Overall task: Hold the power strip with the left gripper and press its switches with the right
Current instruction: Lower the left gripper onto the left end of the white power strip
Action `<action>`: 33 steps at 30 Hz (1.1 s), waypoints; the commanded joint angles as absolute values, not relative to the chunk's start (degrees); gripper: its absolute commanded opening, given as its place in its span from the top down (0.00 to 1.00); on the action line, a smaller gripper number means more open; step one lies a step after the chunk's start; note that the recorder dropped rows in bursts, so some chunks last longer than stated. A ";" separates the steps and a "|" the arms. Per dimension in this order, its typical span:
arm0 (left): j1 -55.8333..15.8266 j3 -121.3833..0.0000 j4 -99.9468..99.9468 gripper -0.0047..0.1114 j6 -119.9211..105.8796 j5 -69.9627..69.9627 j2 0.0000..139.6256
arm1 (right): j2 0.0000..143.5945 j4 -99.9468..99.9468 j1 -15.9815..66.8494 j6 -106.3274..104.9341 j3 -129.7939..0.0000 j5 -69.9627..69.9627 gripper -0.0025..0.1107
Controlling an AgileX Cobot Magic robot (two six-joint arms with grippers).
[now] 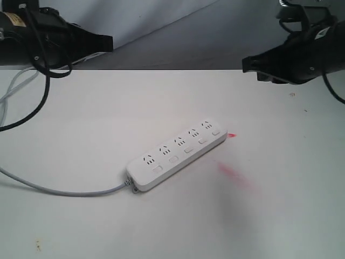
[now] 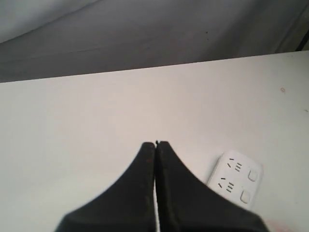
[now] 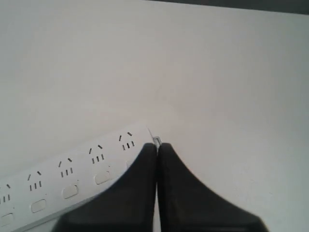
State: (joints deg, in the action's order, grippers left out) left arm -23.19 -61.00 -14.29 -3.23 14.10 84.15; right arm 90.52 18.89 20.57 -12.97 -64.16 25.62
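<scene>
The white power strip (image 1: 177, 153) lies diagonally on the white table, its grey cord (image 1: 59, 189) running off to the left. My left gripper (image 1: 108, 43) hovers at the upper left, far from the strip; in its wrist view it (image 2: 156, 144) is shut with nothing between its fingers, and one end of the power strip (image 2: 237, 178) shows beside them. My right gripper (image 1: 246, 63) hangs at the upper right, above and behind the strip. In the right wrist view it (image 3: 157, 146) is shut and empty, and the power strip (image 3: 72, 179) with its row of switches lies below it.
The white table (image 1: 81, 124) ends at a back edge against a grey backdrop. A red smear (image 1: 234, 175) marks the table just right of the strip. Black and white cables (image 1: 32, 91) hang at the far left.
</scene>
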 commanded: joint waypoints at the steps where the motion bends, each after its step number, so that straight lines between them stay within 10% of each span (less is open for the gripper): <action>1: -23.45 -65.02 -14.14 0.96 -8.30 19.45 89.93 | 95.82 18.27 20.64 -15.27 -67.93 27.10 0.98; 33: -27.40 -75.29 -27.27 0.96 -63.47 42.48 113.41 | 112.86 37.75 20.64 -33.15 -79.78 36.50 0.98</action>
